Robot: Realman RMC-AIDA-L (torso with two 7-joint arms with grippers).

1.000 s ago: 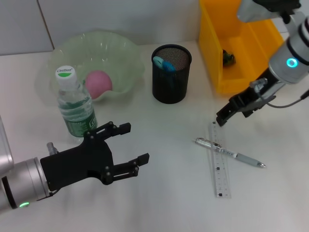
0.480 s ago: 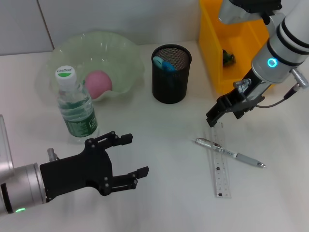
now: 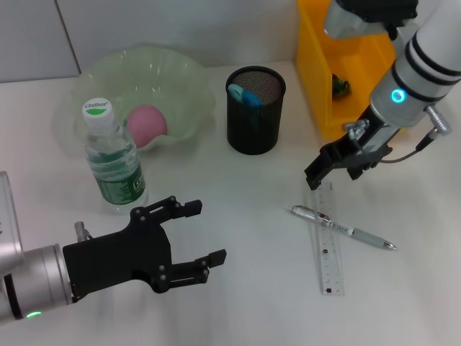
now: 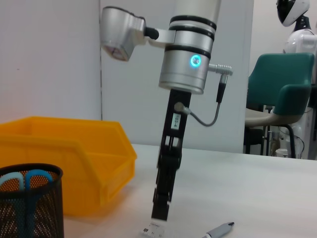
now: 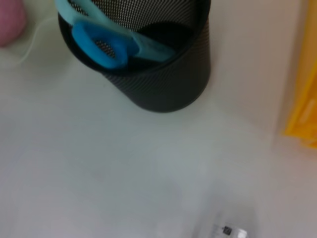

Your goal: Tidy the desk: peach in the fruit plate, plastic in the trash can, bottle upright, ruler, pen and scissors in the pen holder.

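Note:
A pink peach (image 3: 146,122) lies in the pale green fruit plate (image 3: 189,79). In front of the plate the bottle (image 3: 112,155) stands upright. Blue scissors (image 3: 245,95) sit in the black mesh pen holder (image 3: 255,133). On the table lies the clear ruler (image 3: 328,249), and the pen (image 3: 346,231) rests across it. My right gripper (image 3: 333,175) hangs open just above the ruler's far end, fingers pointing down; from the left wrist it shows as a gripper (image 4: 161,213) over the ruler tip (image 4: 154,229). My left gripper (image 3: 205,234) hovers open near the bottle, holding nothing.
The yellow trash can (image 3: 317,79) stands at the back right with a small dark item (image 3: 341,87) inside. The right wrist view shows the pen holder (image 5: 163,74), the scissors (image 5: 104,44) and the trash can's edge (image 5: 303,99).
My right gripper has moved left and lower, ending over the ruler's far end. The left gripper drifted slightly toward the front. Nothing was picked up.

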